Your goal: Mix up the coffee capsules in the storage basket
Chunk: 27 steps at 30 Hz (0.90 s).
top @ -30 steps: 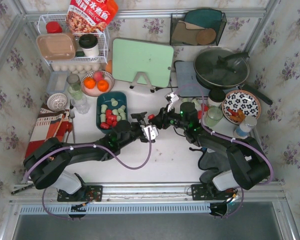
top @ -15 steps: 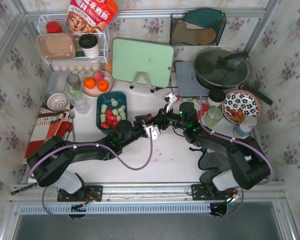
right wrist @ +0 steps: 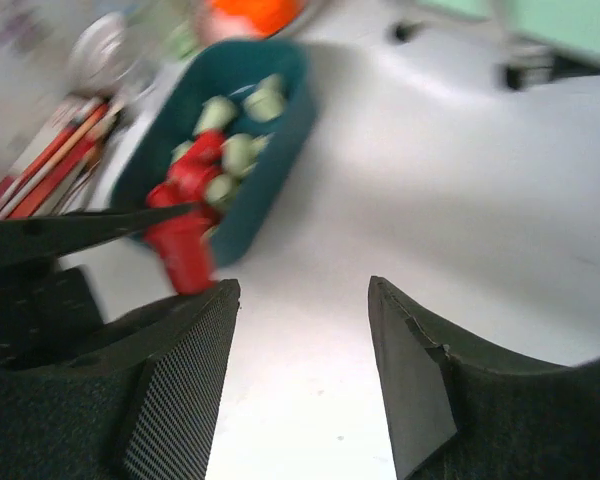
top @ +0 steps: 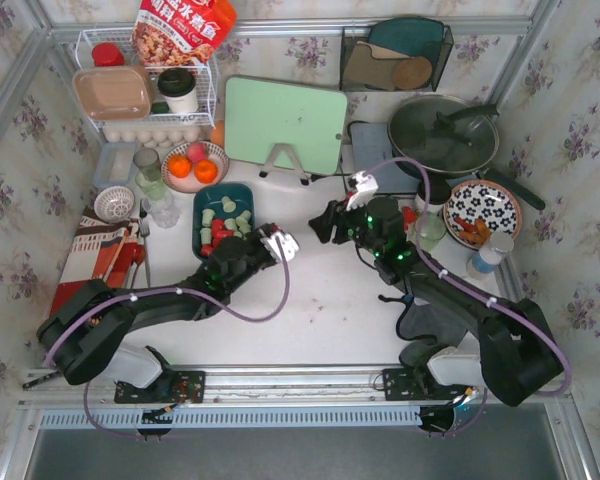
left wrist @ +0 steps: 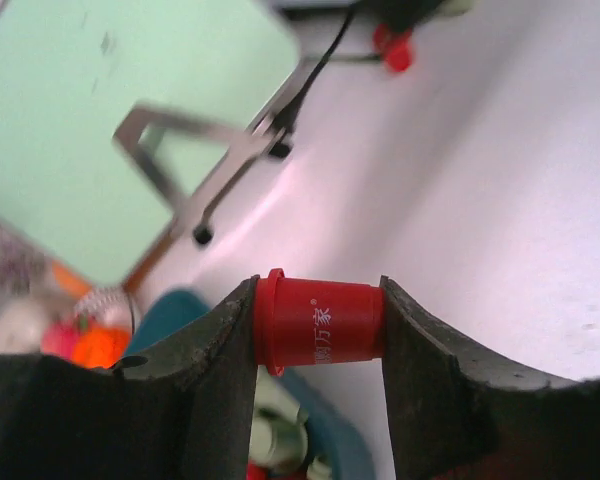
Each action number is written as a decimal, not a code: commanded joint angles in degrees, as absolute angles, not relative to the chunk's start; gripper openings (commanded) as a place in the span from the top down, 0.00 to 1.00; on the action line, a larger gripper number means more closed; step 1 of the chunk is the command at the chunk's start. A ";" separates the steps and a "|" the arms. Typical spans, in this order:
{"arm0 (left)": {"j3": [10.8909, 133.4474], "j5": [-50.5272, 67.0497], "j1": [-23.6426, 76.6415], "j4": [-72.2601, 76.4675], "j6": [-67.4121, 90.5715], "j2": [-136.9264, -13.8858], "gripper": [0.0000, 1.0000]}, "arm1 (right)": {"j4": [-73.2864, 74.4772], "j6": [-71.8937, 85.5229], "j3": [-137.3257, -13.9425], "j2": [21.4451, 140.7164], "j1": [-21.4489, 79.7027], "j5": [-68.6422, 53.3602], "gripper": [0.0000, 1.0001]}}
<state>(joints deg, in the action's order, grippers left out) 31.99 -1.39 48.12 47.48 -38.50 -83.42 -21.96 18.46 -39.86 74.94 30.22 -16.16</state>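
It looks like a kitchen to me. The white bench point(top: 330, 300) sits between walls of floral wallpaper point(top: 580, 140). A lidded frying pan point(top: 442, 135) is at upper right and a pale green cutting board point(top: 285, 123) stands at top centre. At upper left, a white wire rack point(top: 212, 95) holds food tubs above a row of eggs point(top: 145, 132), with a fruit bowl point(top: 185, 187) just below.

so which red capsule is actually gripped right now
The red capsule with white print, clamped sideways in the left gripper. The reds in the teal storage basket lie loose; the right gripper is open, empty.
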 commanded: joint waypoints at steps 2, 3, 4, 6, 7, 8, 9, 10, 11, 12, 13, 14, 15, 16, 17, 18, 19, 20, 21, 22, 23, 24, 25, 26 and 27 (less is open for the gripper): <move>32.17 -9.68 40.36 39.11 -21.20 -78.74 0.73 | -8.00 22.99 -42.73 71.84 28.52 16.87 0.39; 32.70 -10.36 37.31 36.62 -17.76 -78.25 0.74 | -7.67 23.55 -42.45 71.96 27.46 19.77 0.39; 33.46 -11.01 35.42 33.56 -13.82 -78.07 0.74 | -7.26 24.31 -42.44 72.24 26.65 22.35 0.39; 35.60 -11.29 31.53 26.95 -6.27 -78.84 0.74 | -5.74 26.42 -43.12 73.96 25.58 27.91 0.39; 36.85 -10.98 30.07 24.47 -3.75 -79.62 0.74 | -3.94 28.19 -44.19 75.32 25.27 31.57 0.39; 37.86 -10.72 29.06 22.55 -2.17 -80.41 0.74 | -1.58 29.88 -45.61 76.94 24.86 35.57 0.39; 38.93 -10.49 28.26 21.00 -0.77 -81.50 0.74 | 0.97 31.43 -47.26 78.87 24.16 37.69 0.39; 40.10 -10.53 27.69 19.15 0.30 -83.23 0.74 | 2.92 32.98 -48.93 80.95 23.56 39.43 0.39; 41.11 -10.48 27.27 17.90 1.09 -84.22 0.74 | 4.94 34.31 -50.15 82.94 22.90 40.58 0.40; 42.04 -10.77 26.92 16.31 1.72 -85.00 0.74 | 6.77 36.01 -51.27 84.57 22.22 41.48 0.40; 43.25 -11.44 26.63 14.74 2.55 -85.94 0.73 | 8.40 37.71 -52.13 86.22 21.51 41.96 0.40; 44.48 -11.98 26.17 12.78 3.37 -86.80 0.72 | 10.02 39.24 -53.11 87.51 20.79 42.06 0.40; 45.79 -12.37 25.68 11.30 4.10 -87.62 0.71 | 11.97 40.98 -54.23 89.19 20.14 42.02 0.40; 46.64 -12.68 25.22 10.54 4.73 -88.46 0.69 | 13.58 42.48 -55.36 91.15 19.48 42.17 0.40; 47.23 -12.96 24.56 10.25 5.22 -89.06 0.68 | 15.62 44.01 -56.47 93.15 19.04 42.38 0.40; 47.68 -13.18 23.96 10.20 5.64 -89.66 0.68 | 16.95 45.10 -57.63 94.72 18.53 42.59 0.40; 47.92 -13.47 23.34 10.76 5.87 -90.09 0.67 | 18.46 46.02 -58.69 96.41 18.33 42.82 0.41; 48.17 -13.79 22.70 11.27 6.03 -90.77 0.66 | 19.74 47.12 -59.47 97.96 18.15 43.24 0.41; 48.39 -13.87 22.15 11.96 6.25 -91.17 0.64 | 20.75 47.76 -60.17 99.68 18.11 43.67 0.41; 48.69 -13.70 21.58 12.30 6.54 -91.65 0.63 | 21.59 48.40 -60.78 100.58 18.07 44.33 0.41; 49.03 -13.28 21.09 12.63 6.84 -91.96 0.61 | 22.56 48.90 -61.26 101.74 18.02 44.92 0.41; 49.18 -12.79 20.76 12.96 7.21 -92.28 0.58 | 23.48 49.26 -61.78 102.51 18.02 45.44 0.41; 49.25 -12.37 20.51 13.27 7.39 -92.39 0.53 | 23.94 49.64 -62.03 103.19 17.95 45.99 0.41; 49.19 -11.91 20.40 13.81 7.48 -92.33 0.48 | 24.00 49.69 -62.11 103.63 17.91 46.54 0.41; 49.14 -11.30 20.39 14.26 7.59 -92.24 0.39 | 23.86 49.59 -62.14 104.18 17.75 46.92 0.41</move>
<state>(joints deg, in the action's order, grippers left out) 48.71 -12.60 20.71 12.12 5.80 -92.20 20.27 46.30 -61.36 102.67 18.02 42.35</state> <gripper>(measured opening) 0.496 0.589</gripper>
